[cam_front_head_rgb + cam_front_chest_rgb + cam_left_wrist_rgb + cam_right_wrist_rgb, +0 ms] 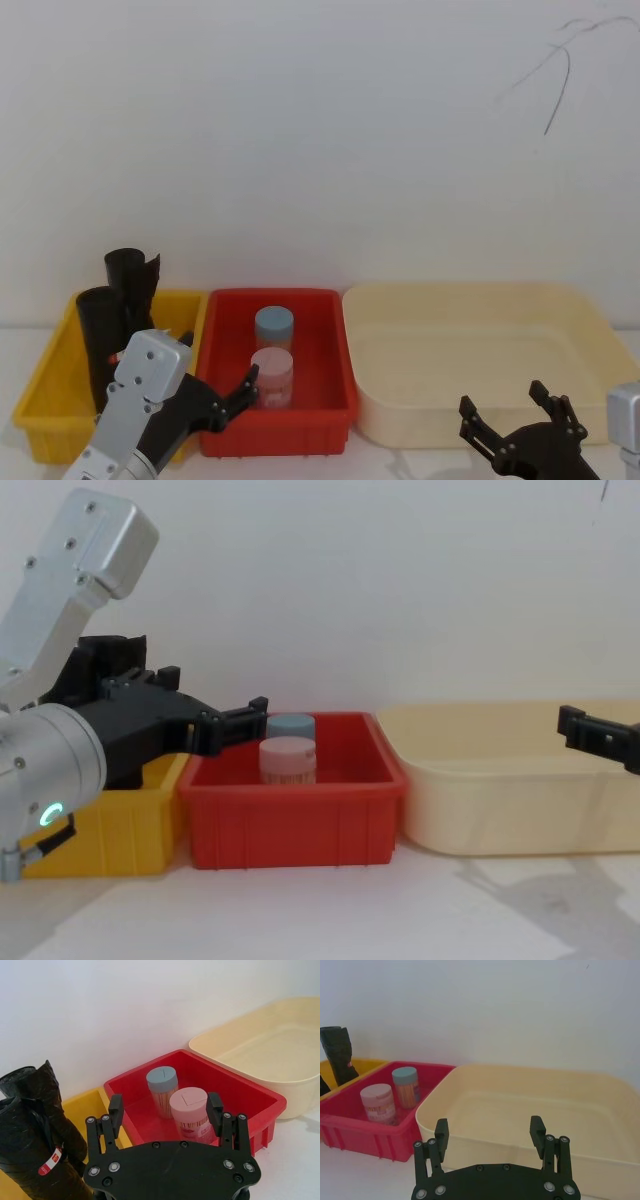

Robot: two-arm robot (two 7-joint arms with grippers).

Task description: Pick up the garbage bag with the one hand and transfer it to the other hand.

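Left gripper (165, 1107), wide and empty, with the garbage bag (27, 1150) upright just left of it; right gripper (489, 1130) wide, facing a cream tub (600, 1110).

Honestly, nothing legible here. The small red-and-white label band (51, 1162) on the black rolled-up plastic garbage bag (27, 1130) has print, but it's too tiny to read. Same for the pinkish label (199, 1132) on the pink-lidded clear plastic jar (192, 1110) in the red plastic bin (235, 1089).
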